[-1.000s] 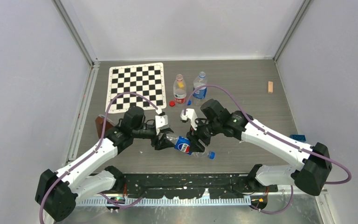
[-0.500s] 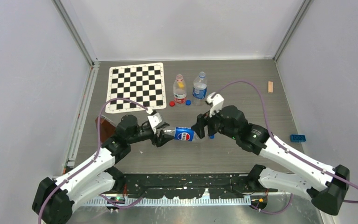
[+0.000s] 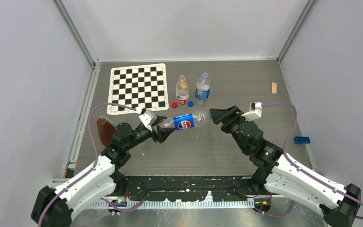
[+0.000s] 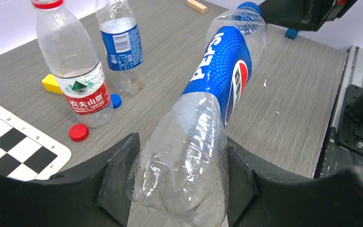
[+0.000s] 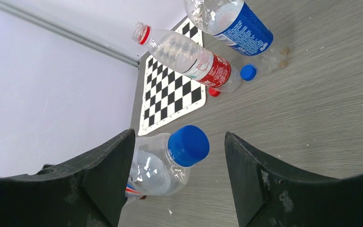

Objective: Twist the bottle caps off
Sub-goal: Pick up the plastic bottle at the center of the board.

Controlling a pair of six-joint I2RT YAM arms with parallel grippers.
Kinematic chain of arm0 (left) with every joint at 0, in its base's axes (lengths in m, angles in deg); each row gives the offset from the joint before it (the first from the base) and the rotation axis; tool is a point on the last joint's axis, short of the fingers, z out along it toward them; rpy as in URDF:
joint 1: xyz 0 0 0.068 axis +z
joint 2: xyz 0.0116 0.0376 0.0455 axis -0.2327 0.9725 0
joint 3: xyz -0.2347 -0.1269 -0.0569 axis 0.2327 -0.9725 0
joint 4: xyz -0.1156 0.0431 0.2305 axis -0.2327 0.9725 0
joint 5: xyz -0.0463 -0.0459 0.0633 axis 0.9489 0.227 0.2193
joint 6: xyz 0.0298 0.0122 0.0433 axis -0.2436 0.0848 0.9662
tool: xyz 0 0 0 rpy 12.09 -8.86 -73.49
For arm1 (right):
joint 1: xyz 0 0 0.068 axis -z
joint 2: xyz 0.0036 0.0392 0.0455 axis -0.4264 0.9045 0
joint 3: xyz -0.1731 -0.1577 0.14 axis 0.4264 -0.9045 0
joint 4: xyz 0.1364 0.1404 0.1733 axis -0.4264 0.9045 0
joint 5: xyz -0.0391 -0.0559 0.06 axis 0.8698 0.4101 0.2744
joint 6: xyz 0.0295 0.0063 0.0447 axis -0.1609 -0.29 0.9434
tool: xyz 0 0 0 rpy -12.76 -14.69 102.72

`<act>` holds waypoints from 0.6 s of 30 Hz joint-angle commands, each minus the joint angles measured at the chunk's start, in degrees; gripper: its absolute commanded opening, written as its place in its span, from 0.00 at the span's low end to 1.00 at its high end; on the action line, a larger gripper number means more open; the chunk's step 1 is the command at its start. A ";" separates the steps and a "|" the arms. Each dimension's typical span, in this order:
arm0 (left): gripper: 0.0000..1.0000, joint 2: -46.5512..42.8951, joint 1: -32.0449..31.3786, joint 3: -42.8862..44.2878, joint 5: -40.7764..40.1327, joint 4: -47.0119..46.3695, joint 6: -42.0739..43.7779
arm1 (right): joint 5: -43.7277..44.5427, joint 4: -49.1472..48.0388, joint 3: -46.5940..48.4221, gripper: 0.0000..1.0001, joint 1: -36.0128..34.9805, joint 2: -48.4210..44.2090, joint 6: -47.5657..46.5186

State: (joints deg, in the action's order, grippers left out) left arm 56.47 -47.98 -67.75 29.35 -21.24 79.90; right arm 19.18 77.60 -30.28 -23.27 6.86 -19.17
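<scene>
I had the left gripper (image 3: 162, 128) clamped on the base end of the Pepsi bottle (image 3: 185, 121). It held the bottle off the table (image 3: 246, 85), lying nearly level, neck pointed across at the right arm. The blue Pepsi cap (image 5: 188, 145) sat on that neck, so this one was not yet unscrewed.

The right gripper (image 3: 216, 115) was released. In its wrist view the jaws stood wide on either side of the cap, with a gap showing at both fingers (image 5: 108, 175), so nothing was grasped there.

The other two bottles stood upright at the far side, just beside the checkerboard (image 3: 139, 87). The red-labelled bottle (image 3: 182, 92) showed an open mouth with only its red ring, and a loose red cap (image 3: 174, 105) lay on the table at its foot. A loose blue cap (image 3: 190, 103) lay between that bottle and the blue-labelled water bottle (image 3: 202, 90). I could not see the water bottle's mouth clearly, but I took that cap to be its own.

By my reckoning two of the three were done. What was left was to close on the Pepsi cap, twist it off, and set it down.
</scene>
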 commanded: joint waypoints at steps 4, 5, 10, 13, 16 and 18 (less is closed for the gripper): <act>0.19 -1.66 -0.02 -1.09 -2.64 -6.95 -2.12 | 2.15 -9.21 0.68 0.73 0.08 4.55 9.82; 0.19 -1.66 -0.02 -1.09 -2.49 -6.94 -2.16 | 2.20 -9.84 0.37 0.73 0.08 5.28 10.33; 0.19 -1.74 -0.02 -1.11 -2.36 -7.03 -2.26 | 2.27 -15.29 -2.16 0.66 0.08 6.80 13.85; 0.19 -1.59 -0.02 -1.17 -2.38 -7.41 -2.26 | 1.24 -16.89 -2.31 0.63 0.08 8.17 15.21; 0.20 -1.33 -0.02 -1.25 -2.29 -8.03 -2.52 | 0.36 -17.81 -1.98 0.54 0.08 9.68 15.61; 0.20 -1.23 -0.02 -1.31 -2.27 -8.15 -2.44 | 0.02 -19.12 -2.14 0.43 0.08 10.93 15.65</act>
State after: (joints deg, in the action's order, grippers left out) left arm 55.55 -47.94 -68.91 27.07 -24.84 77.80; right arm 19.84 64.60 -32.42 -23.01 16.33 -5.95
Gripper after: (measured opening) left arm 0.603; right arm 0.485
